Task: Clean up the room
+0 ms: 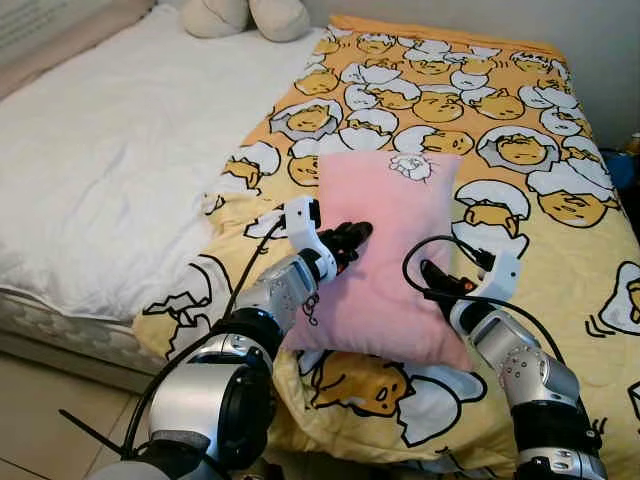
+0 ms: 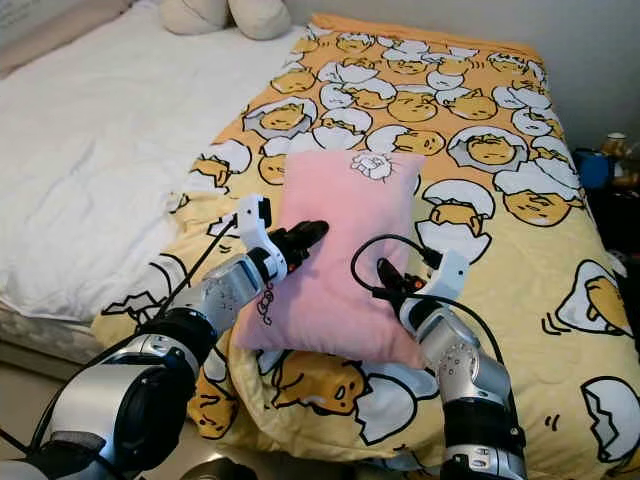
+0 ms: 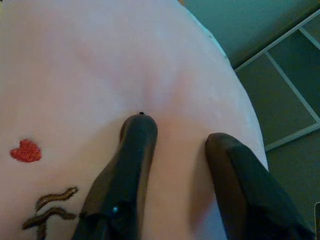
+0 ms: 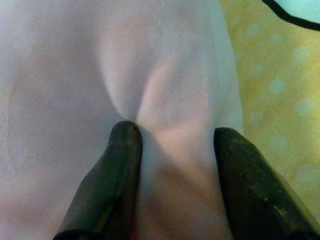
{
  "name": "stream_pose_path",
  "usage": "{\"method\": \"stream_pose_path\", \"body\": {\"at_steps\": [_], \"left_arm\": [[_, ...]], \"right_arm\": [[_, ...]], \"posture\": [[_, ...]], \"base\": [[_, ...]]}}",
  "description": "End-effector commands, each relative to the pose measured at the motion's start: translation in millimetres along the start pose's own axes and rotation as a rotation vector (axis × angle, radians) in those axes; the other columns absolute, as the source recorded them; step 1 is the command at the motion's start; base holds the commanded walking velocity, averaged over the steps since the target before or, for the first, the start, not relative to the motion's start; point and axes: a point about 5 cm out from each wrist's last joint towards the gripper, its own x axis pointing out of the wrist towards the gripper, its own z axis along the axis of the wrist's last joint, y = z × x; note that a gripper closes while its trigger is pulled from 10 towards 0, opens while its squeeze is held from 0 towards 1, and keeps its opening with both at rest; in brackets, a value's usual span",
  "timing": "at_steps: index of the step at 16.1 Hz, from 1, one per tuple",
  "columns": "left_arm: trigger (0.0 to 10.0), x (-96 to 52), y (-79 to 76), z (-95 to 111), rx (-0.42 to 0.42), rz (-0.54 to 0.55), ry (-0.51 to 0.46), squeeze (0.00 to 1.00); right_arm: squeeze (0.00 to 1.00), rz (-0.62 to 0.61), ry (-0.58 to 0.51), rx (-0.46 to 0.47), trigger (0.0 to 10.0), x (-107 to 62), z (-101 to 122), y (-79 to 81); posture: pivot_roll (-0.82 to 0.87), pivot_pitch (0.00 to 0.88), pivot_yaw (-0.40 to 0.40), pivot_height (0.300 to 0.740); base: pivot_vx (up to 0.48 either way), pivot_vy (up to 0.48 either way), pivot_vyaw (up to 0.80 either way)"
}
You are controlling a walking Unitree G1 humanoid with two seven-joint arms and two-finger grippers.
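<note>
Bedroom light falls flat over a bed (image 1: 90, 190) with a white sheet on one half and a yellow blanket (image 1: 520, 110) printed with cartoon eggs on the other. From where I stand, the left gripper (image 1: 352, 238) is pressed onto a pink pillow (image 1: 385, 250), its two black fingers (image 3: 132, 165) spread and dug into the fabric, the cloth smooth between them — open over the pillow, in from its left edge, it seems, not clenched tight. At about three o'clock from it, the right gripper (image 1: 432, 276) meets the same pillow near its right side; its fingertips (image 4: 122, 165) stand apart and pinch up a ridge of pink cloth. The pillow lies on the yellow blanket, near the foot of the bed, with a small white embroidered figure (image 1: 412, 166) at its twelve o'clock end and a little red heart (image 3: 25, 150) stitched near the left gripper. Farther off at eleven o'clock, a cream plush toy (image 1: 245, 15) sits at the head of the bed. Pale floor tiles (image 1: 40, 425) show at seven o'clock.
</note>
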Motion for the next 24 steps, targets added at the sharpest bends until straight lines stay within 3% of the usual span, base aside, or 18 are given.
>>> {"method": "stream_pose_path", "body": {"at_steps": [1,2,5,9,13,15,20,24], "left_arm": [[0.0,1.5,-4.7,-24.4,-0.037,0.005,0.072,0.0],[0.0,-0.1,-1.9,-27.0,-0.053,0.021,0.075,0.0],[0.0,-5.2,4.1,-40.6,-0.236,0.046,0.095,0.0],[0.0,1.2,-7.9,-46.0,-0.101,0.025,0.15,0.0],[0.0,3.2,-11.7,-48.3,-0.022,0.016,0.191,0.0],[0.0,5.3,-16.1,-48.0,-0.01,-0.001,0.199,0.0],[0.0,8.5,-19.0,-42.1,-0.113,0.021,0.141,0.0],[0.0,8.5,-13.6,-37.7,-0.035,0.095,0.125,0.0]], "right_arm": [[0.09,-0.001,0.001,-0.013,0.0,-0.9,-0.3,2.0],[0.09,-0.006,-0.002,-0.014,0.0,-3.2,-0.7,0.2],[0.09,-0.031,-0.008,-0.005,0.0,-9.7,-3.8,-5.7],[0.09,0.002,-0.015,-0.009,0.0,-1.1,1.3,2.9],[0.09,0.034,-0.004,-0.004,0.0,9.7,-1.2,13.2],[0.09,0.05,0.0,-0.009,0.0,10.9,-0.5,16.4],[0.09,0.039,-0.002,-0.025,0.0,8.8,1.2,9.8],[0.09,0.024,0.021,-0.048,0.0,6.1,-0.7,2.9]], "posture": [[-0.14,0.0,0.034,0.731],[-0.14,0.003,0.034,0.731],[-0.16,0.01,0.037,0.731],[-0.13,0.0,0.027,0.731],[-0.09,0.0,0.007,0.731],[-0.1,0.0,-0.002,0.731],[-0.11,0.0,-0.021,0.731],[-0.12,0.0,-0.05,0.731]], "base": [[0.0,0.0,0.0],[0.0,0.0,0.0],[0.0,0.0,0.0],[0.0,0.0,0.0],[0.0,0.0,0.0],[0.0,0.0,0.0],[0.0,0.0,0.0],[0.0,0.0,0.0]]}}
